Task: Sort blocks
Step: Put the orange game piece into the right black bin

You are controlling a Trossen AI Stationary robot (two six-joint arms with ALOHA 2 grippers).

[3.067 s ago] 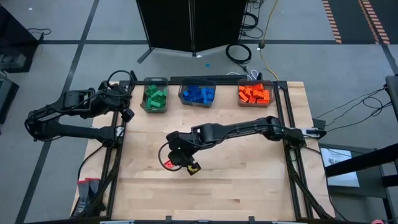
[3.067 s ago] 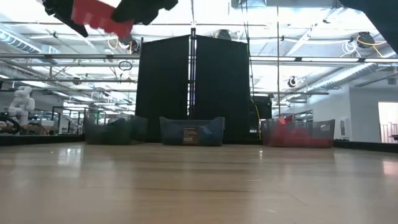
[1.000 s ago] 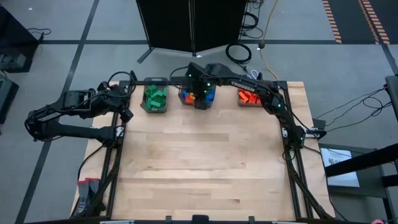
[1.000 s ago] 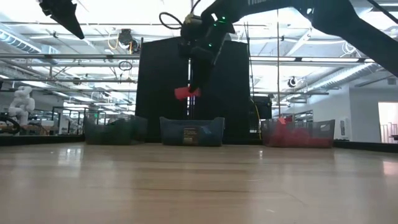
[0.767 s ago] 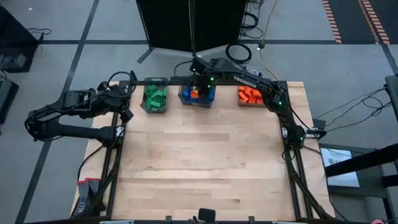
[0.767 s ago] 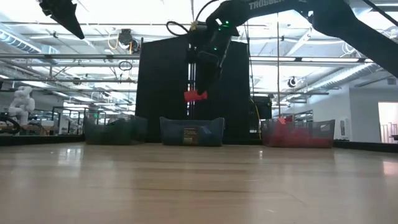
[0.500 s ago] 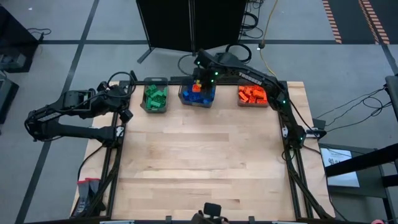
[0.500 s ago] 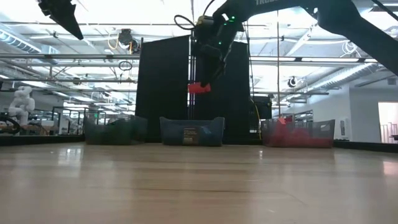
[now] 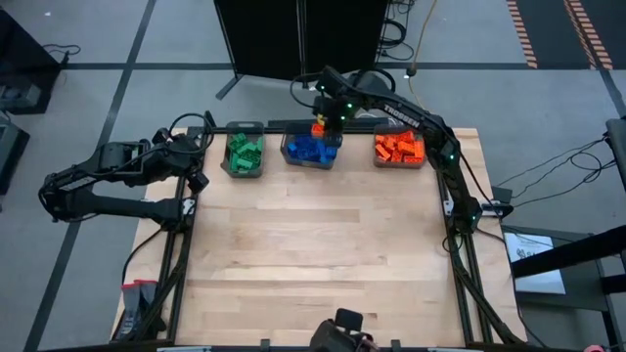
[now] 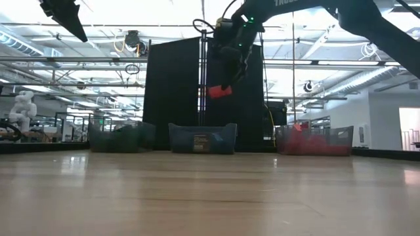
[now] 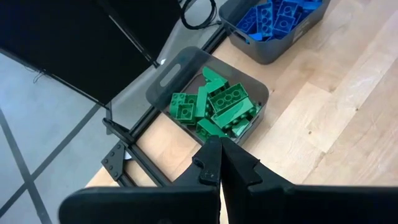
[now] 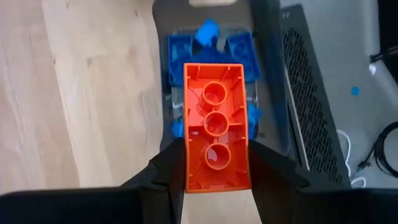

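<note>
Carried up from mid-bench across to the back row, the orange-red brick hung above the blue bin as my right gripper swept rightward, clenched on the brick's long sides with its hollow underside facing my wrist camera. Seen from bench height, the brick rode well clear of the bin rims. Its proper home, the orange bin, stood at the right end of the row, just beyond the blue one. My left gripper waited near the green bin at the bench's left rear corner, its fingers pressed together on nothing.

To finish the step well, I judged I should keep the height until the brick was fully over the orange pile, then lower and release only inside the walls, since letting go early would drop an orange brick among the blue ones.
</note>
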